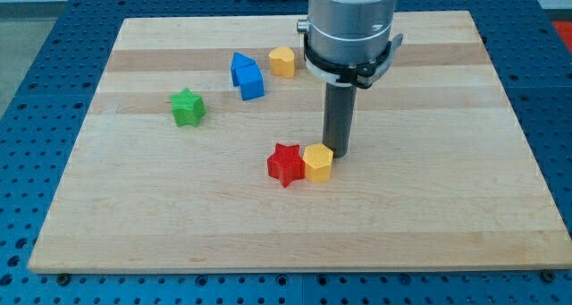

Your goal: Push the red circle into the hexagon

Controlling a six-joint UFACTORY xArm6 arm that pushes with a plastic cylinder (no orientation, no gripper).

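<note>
A yellow hexagon (pixel 317 163) lies near the middle of the wooden board (pixel 429 207). A red star-shaped block (pixel 286 165) touches its left side. No red circle shows anywhere in the view. My tip (pixel 340 152) is at the hexagon's upper right edge, touching it or nearly so. The arm's grey body rises from the rod toward the view's top.
A yellow heart-shaped block (pixel 282 62) lies toward the view's top, left of the arm. Blue blocks (pixel 246 76) lie touching each other just left of it. A green star (pixel 188 106) sits further left.
</note>
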